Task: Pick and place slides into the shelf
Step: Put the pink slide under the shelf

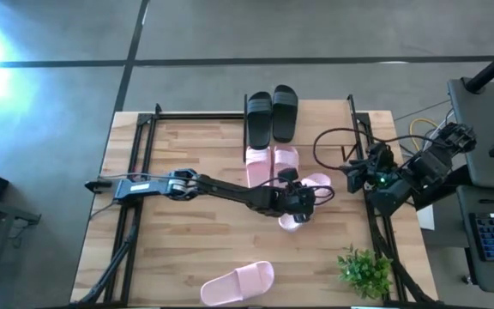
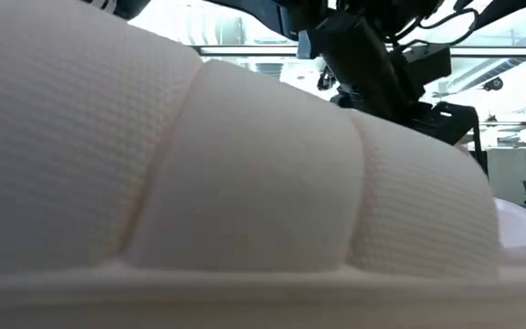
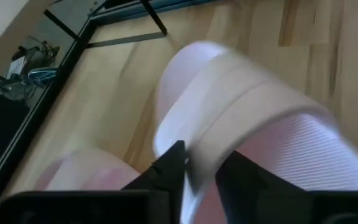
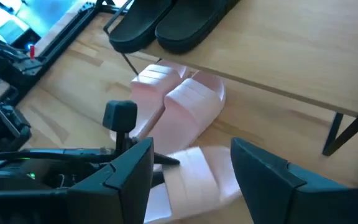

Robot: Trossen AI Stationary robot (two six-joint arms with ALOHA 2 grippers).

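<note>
My left gripper (image 1: 301, 206) reaches across to the table's right half and is opening at a pale pink slide (image 1: 317, 183); the left wrist view shows that slide (image 3: 253, 124) close up. Two black slides (image 1: 273, 114) lie on the shelf's wooden tier (image 4: 278, 62). Two pink slides (image 1: 271, 160) lie side by side below that tier (image 4: 179, 99). Another pink slide (image 1: 237, 281) lies near the table's near edge and fills the low view (image 2: 245, 183). My right gripper (image 4: 191, 155) waits open at the table's right edge (image 1: 356, 177), pointing toward the slide at my left gripper. My left gripper has the pink slide's wide strap at its edge (image 3: 207, 146) between the two fingers (image 3: 173, 165). The fingers come slanting down from the table's left side. Whether the sole rests on the table cannot be told.
The shelf's thin black bars (image 1: 204, 115) run along the table's far part and down both sides. A small green plant (image 1: 364, 269) stands at the near right corner. Cables (image 1: 333, 146) loop by the right arm. Bare wood (image 1: 187, 249) lies in the table's left half.
</note>
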